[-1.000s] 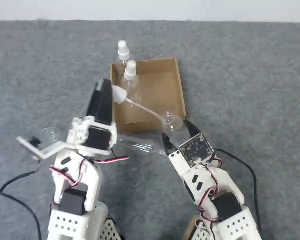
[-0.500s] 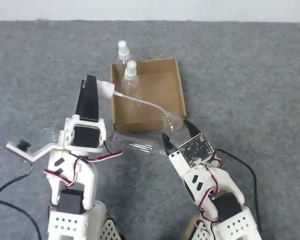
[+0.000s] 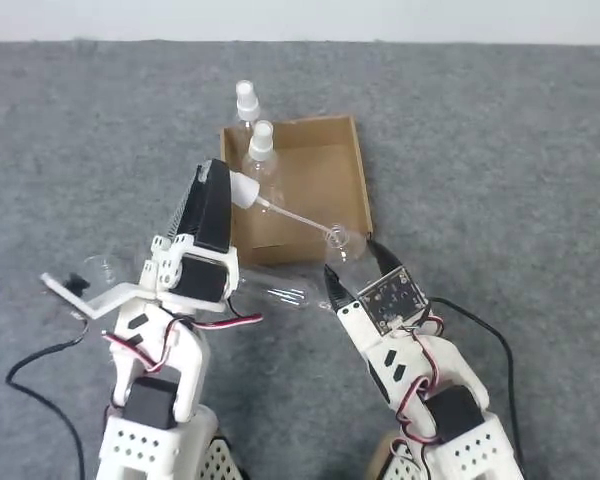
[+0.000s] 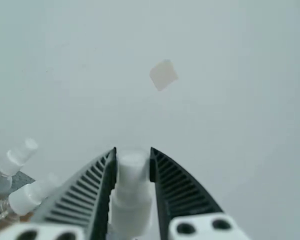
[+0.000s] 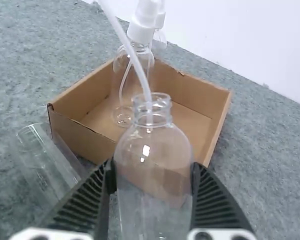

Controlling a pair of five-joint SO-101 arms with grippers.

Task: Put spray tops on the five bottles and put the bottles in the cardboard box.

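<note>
My right gripper (image 3: 350, 258) (image 5: 151, 170) is shut on a clear open bottle (image 3: 346, 246) (image 5: 152, 155), held upright by the cardboard box's (image 3: 345, 185) (image 5: 212, 107) near right corner. My left gripper (image 3: 220, 182) (image 4: 132, 152) is shut on a white spray top (image 3: 240, 190) (image 4: 132, 185) above the box's left wall. Its thin tube (image 3: 295, 218) (image 5: 132, 60) slants down into the held bottle's mouth. One bottle with a spray top (image 3: 261, 158) (image 5: 134, 65) stands inside the box. Another capped bottle (image 3: 246, 105) stands just behind the box.
An uncapped clear bottle (image 3: 272, 286) (image 5: 42, 152) lies on the grey carpet in front of the box, between the two arms. Another clear bottle (image 3: 101, 268) lies to the left of the left arm. Open carpet stretches to the right of the box.
The left gripper swung the spray top out to the left, then back right to where it was a second ago. The tube's end stayed at the bottle's mouth. The right arm kept still.
</note>
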